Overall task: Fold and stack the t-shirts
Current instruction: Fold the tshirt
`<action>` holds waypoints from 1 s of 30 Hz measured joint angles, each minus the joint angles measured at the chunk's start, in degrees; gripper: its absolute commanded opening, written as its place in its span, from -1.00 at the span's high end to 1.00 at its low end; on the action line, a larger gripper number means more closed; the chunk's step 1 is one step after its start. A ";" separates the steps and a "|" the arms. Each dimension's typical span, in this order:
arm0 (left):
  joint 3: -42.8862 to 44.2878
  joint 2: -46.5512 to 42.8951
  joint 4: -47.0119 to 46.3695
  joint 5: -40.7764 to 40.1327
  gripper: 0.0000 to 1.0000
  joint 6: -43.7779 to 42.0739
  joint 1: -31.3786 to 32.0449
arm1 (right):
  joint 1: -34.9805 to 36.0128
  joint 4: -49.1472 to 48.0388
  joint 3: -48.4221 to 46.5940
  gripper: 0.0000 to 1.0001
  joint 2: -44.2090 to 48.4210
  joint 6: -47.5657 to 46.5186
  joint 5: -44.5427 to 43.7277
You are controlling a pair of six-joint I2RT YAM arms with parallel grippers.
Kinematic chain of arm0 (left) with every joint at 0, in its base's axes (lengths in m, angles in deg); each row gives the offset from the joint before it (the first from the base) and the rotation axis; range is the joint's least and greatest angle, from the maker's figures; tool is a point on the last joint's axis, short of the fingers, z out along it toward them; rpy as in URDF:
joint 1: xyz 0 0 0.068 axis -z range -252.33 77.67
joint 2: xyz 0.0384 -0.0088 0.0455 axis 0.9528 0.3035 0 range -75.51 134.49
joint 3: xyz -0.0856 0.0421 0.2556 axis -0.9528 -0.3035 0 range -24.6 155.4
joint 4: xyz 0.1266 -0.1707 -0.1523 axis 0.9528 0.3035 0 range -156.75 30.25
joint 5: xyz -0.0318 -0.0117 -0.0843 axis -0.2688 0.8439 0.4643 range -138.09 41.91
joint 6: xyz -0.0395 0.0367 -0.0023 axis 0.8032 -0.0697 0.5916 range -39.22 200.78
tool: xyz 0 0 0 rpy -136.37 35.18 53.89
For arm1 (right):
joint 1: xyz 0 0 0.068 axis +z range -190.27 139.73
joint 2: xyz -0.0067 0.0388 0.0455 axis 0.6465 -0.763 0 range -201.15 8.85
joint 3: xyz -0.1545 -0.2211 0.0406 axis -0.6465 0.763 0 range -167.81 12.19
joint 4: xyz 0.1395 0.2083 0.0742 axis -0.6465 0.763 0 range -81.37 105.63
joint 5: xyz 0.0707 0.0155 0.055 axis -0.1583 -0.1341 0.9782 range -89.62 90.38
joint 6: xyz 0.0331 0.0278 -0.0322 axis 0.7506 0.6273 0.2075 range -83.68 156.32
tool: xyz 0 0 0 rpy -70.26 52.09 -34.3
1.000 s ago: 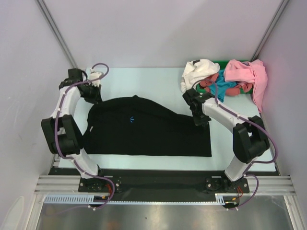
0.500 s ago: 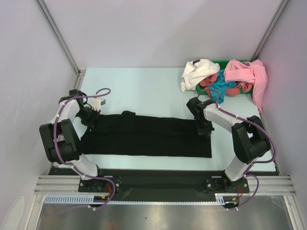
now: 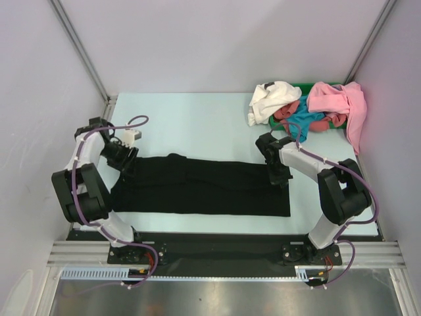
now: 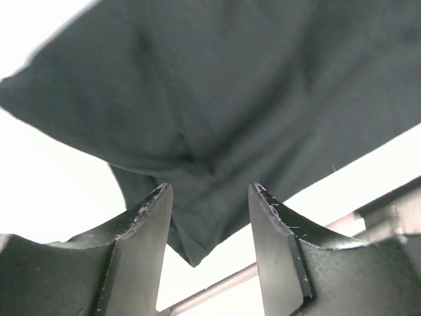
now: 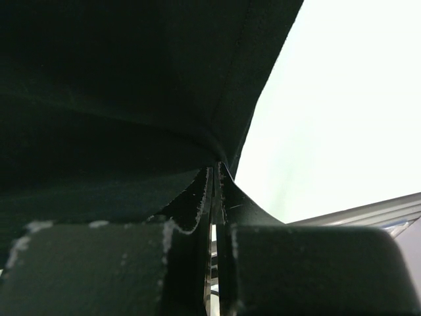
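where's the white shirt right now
In the top view the white shirt lies at the far right of the table, just left of the teal shirt and the pink shirt.

Overhead, the light was even and the picture sharp, with only faint soft shadows. In both wrist views the bench (image 5: 342, 99) burned out to white, toward 2 o'clock in the right one. The black t-shirt (image 4: 230, 85) read soft grey on the left, murky and detail-less on the right, where the right claw (image 5: 214, 172) sat blurred and underlit.
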 measured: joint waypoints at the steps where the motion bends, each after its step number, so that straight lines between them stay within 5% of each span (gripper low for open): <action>1: 0.07 0.35 -2.08 -0.74 -0.10 2.36 0.22 | 0.02 -0.07 0.00 1.00 0.00 0.00 0.07; 9: -0.83 5.16 -13.33 -5.55 -0.04 13.75 3.10 | 0.07 -0.24 0.00 1.00 0.00 0.00 0.17; 19: -4.20 9.66 -17.22 -6.47 0.18 17.18 5.42 | 0.17 -0.59 0.00 1.00 0.00 -0.02 0.11; 30: -4.85 4.44 -18.10 -2.40 -0.07 17.40 5.42 | 0.17 -0.63 0.00 1.00 0.00 -0.02 -0.28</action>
